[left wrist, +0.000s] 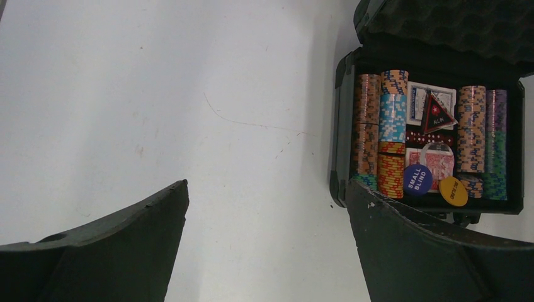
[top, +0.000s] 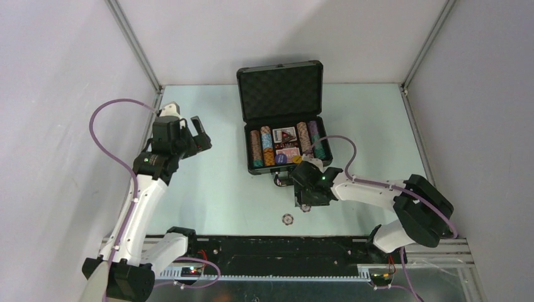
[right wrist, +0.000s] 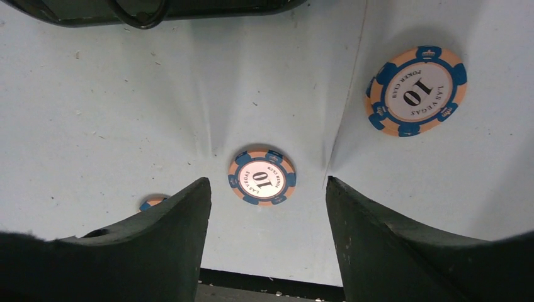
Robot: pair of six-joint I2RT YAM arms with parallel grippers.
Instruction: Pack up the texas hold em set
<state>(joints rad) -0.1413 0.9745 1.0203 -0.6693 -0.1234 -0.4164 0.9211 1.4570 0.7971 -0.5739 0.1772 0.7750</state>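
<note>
Three loose round orange-and-blue striped poker chips (right wrist: 415, 91) lie on the pale table (right wrist: 94, 113) nearest us; right gripper (right wrist: 266, 184) straddles the middle chip (right wrist: 261, 176), jaws part open, touching nothing, we judge lining up a pinch. Farther back, open black foam-lined hard briefcase (top: 280, 88) already holds chip rows (left wrist: 365, 126), card decks (left wrist: 431, 104), discs (left wrist: 417, 179); left gripper (left wrist: 266, 189) hangs wide open, empty, beside it, likely waiting on the lid

Left arm (top: 135, 201) stretched up and forward on its own side, left gripper (left wrist: 267, 184) with jaws fully spread; right arm (top: 371, 189) folded inward, wrist pitched down, right gripper (right wrist: 267, 179) low, jaws parted, gripping nothing.
</note>
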